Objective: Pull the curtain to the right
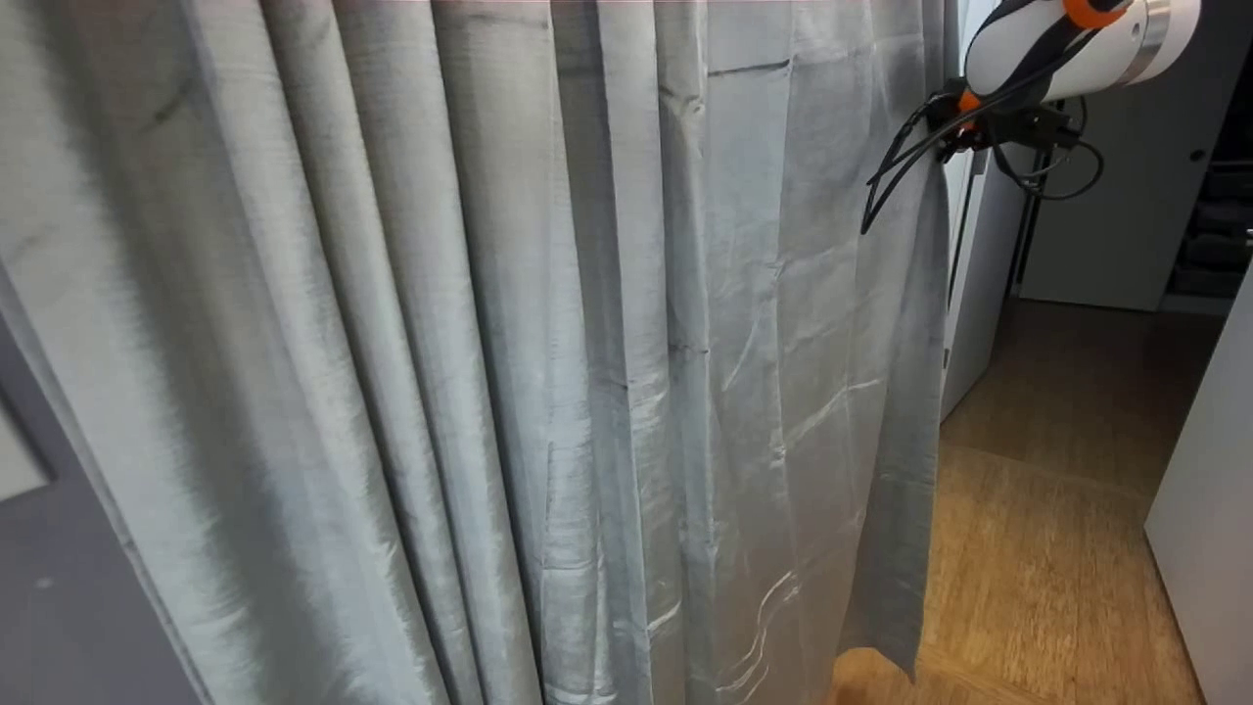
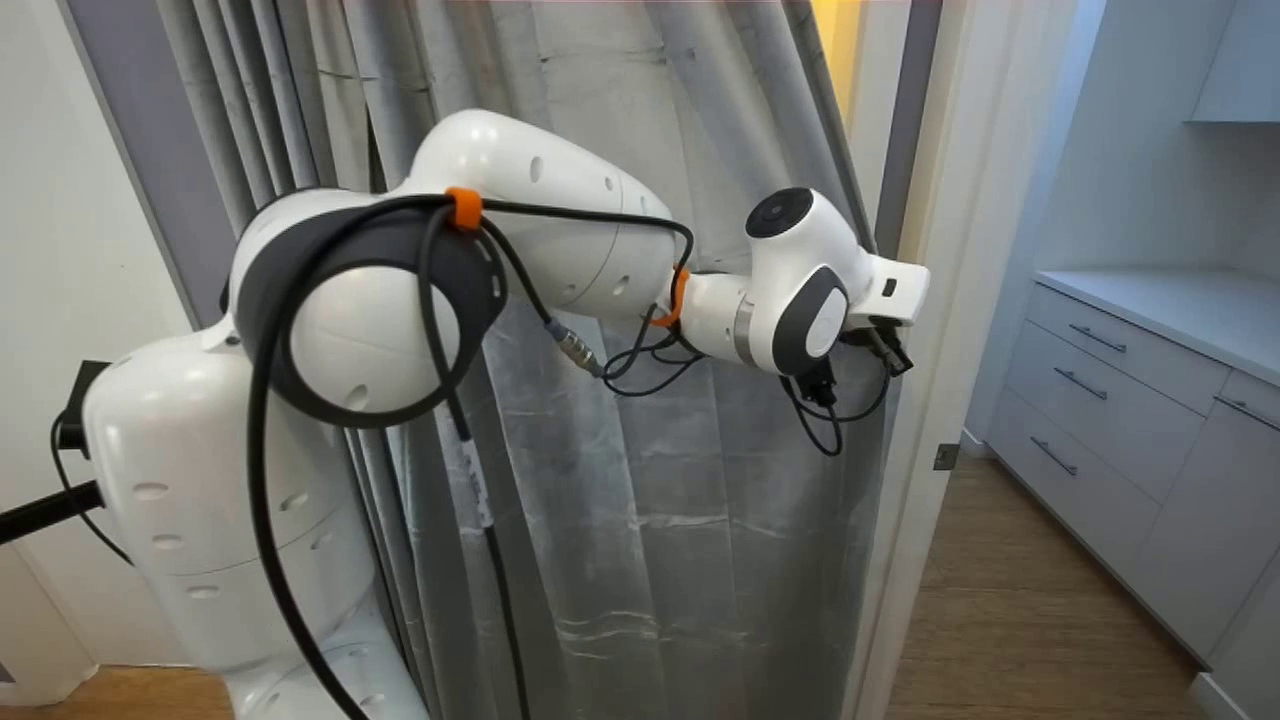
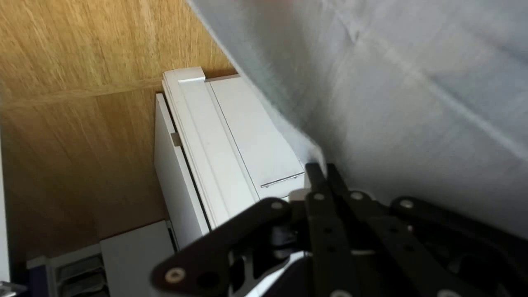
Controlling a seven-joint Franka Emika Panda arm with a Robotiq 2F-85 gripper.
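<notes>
The curtain (image 1: 509,294) is tall, pale grey-green and pleated, and fills most of an exterior view. It hangs behind the arm in an exterior view (image 2: 680,480), its right side reaching the white door frame. In the wrist view the curtain (image 3: 404,103) covers the upper right, and its free edge runs down to the fingertips. My gripper (image 3: 322,170) is shut on this edge, with a thin fold of fabric pinched between the two black tips. In both exterior views the fingertips cannot be made out; the arm's end is at the curtain's right edge.
The white door frame (image 2: 925,400) stands right beside the arm's end. Beyond it are white drawers (image 2: 1090,390). A white door (image 1: 989,284) stands past the curtain's edge, above wooden floor (image 1: 1057,548). Loose black cables (image 2: 820,430) hang from the wrist near the fabric.
</notes>
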